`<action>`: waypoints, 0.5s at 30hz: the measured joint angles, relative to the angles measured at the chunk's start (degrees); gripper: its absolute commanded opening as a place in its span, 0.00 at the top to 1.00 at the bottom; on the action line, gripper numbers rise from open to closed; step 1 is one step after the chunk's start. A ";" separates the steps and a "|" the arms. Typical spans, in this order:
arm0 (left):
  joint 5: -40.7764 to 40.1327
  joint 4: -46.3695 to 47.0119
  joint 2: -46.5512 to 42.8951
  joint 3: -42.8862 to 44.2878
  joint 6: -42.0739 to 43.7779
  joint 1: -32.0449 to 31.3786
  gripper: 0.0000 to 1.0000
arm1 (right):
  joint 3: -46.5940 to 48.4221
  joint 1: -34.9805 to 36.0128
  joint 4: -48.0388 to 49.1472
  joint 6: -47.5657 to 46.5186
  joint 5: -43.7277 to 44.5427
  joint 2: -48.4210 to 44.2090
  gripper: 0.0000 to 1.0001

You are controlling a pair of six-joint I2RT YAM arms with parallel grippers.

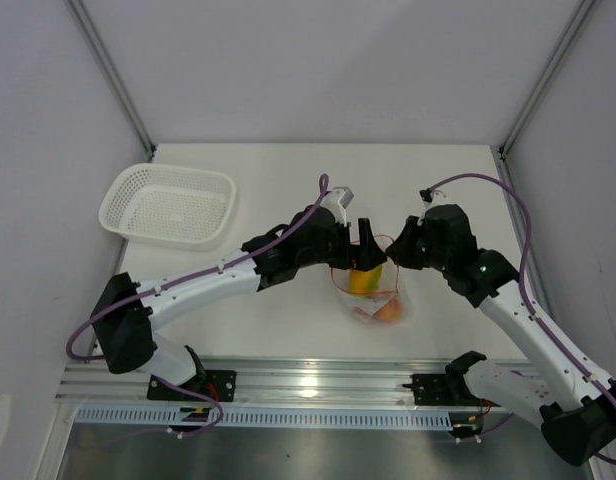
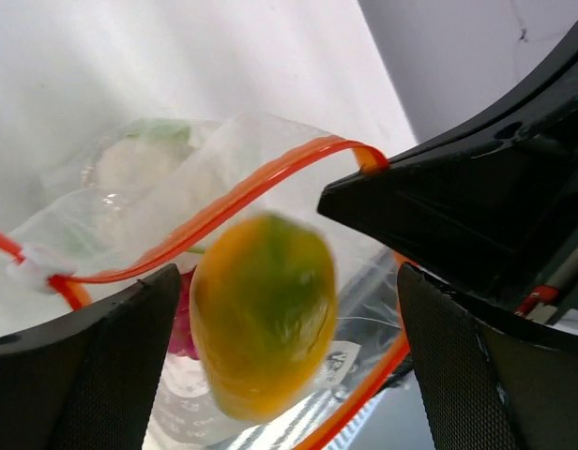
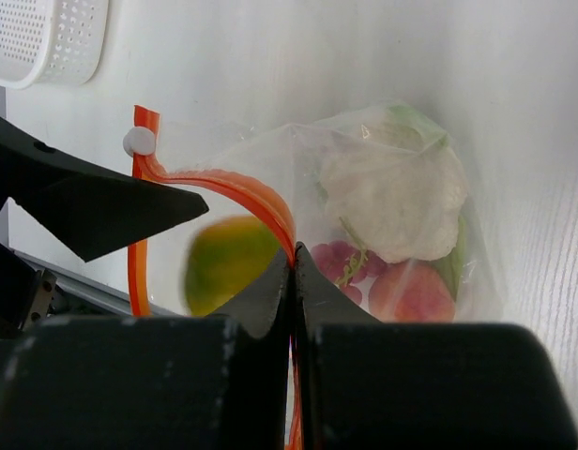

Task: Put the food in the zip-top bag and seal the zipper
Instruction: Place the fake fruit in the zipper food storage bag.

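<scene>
Left wrist view shows the left tool [image 2: 287, 277] wide open, mango [image 2: 261, 319] loose inside the open mouth of the zip-top bag [image 2: 111, 216] at the desk's [image 1: 288, 180] 5 o'clock; it may spill if the right tool [image 3: 294, 272], pinching the zipper [image 2: 242, 192], slips.

Zip-top bag [image 3: 308, 159]: thin clear plastic film, crinkled, glossy where light catches it. Zipper [image 2: 223, 208]: smooth orange-red plastic strip with a slight sheen. Mango [image 2: 261, 319]: smooth yellow-green skin, satin; blurred, so no finer detail. My left fingers [image 2: 92, 375]: black, matt, pads finely dimpled. My right fingers [image 3: 261, 302]: black, matt, smooth. Basket [image 1: 168, 205]: white plastic mesh, matt. Table [image 3: 364, 47]: white, matt, faint grain. Rail [image 1: 308, 385]: bare metal, shiny.
</scene>
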 measured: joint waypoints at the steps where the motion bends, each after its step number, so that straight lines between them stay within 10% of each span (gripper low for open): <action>1: -0.74 -0.37 -0.15 0.00 0.68 -0.02 0.00 | 0.00 0.02 0.00 0.00 -0.02 0.00 1.00; 15: -9.86 -3.02 -14.29 0.63 25.38 2.23 0.00 | 1.53 0.02 -1.46 -1.60 -0.33 -0.02 1.00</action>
